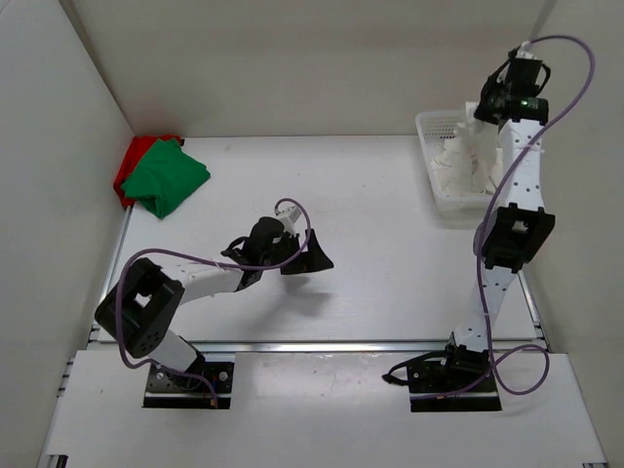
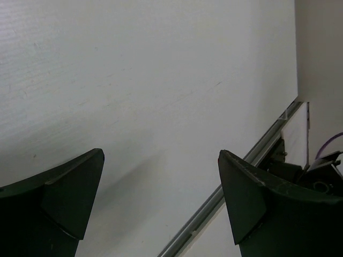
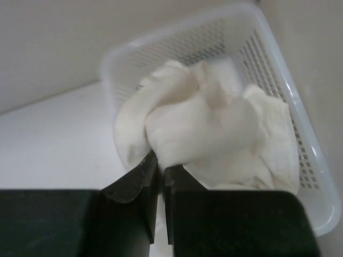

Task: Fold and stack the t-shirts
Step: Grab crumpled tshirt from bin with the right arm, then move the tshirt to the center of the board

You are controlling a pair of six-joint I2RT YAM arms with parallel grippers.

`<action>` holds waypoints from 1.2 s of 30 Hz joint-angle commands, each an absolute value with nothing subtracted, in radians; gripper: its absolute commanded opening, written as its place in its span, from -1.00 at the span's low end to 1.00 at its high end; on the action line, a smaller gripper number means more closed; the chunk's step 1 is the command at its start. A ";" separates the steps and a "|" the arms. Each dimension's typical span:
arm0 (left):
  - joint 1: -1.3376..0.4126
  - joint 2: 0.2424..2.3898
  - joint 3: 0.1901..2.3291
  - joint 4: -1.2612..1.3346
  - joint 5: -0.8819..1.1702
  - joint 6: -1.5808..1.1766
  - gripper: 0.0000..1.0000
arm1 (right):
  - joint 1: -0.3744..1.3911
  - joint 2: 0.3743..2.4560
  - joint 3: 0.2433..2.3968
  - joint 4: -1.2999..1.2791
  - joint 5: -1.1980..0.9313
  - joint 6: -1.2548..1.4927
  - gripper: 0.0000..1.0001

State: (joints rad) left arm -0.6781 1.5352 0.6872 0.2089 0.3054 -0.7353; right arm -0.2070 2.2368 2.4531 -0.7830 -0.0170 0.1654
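Observation:
The white t-shirt [image 3: 214, 123] lies crumpled in the white mesh basket [image 3: 308, 160] at the back right of the table [image 1: 390, 234]. My right gripper [image 3: 161, 163] is raised high above it, jaws shut on a fold of the white cloth. From above, the right gripper [image 1: 480, 136] hangs over the white t-shirt [image 1: 458, 168]. The green t-shirt [image 1: 166, 177] lies folded on the red t-shirt [image 1: 132, 161] in the back left corner. My left gripper [image 1: 304, 255] hovers open near the table's middle, and nothing sits between the left gripper's [image 2: 161, 155] fingers.
The basket [image 1: 429, 127] stands against the right wall, close to the back wall. A metal rail [image 2: 225, 201] runs along the table's near edge. Side walls close in the table on the left and right.

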 commanded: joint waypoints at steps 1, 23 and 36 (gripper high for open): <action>-0.631 1.434 0.726 0.222 0.345 -0.755 0.98 | -0.177 1.995 2.522 -0.759 -0.239 0.208 -1.00; -0.114 1.140 0.623 0.186 0.448 -0.873 0.97 | 0.178 1.411 1.625 0.217 -0.838 0.669 -1.00; -0.245 1.157 0.611 0.020 0.270 -0.694 0.97 | 0.057 1.609 1.114 0.256 -0.606 0.712 -0.99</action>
State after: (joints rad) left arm -0.2047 1.1576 0.5957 0.0990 0.3382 -0.7795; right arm 0.0494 1.7252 1.0607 0.1825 -0.6880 0.7662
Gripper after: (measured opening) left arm 0.984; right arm 0.053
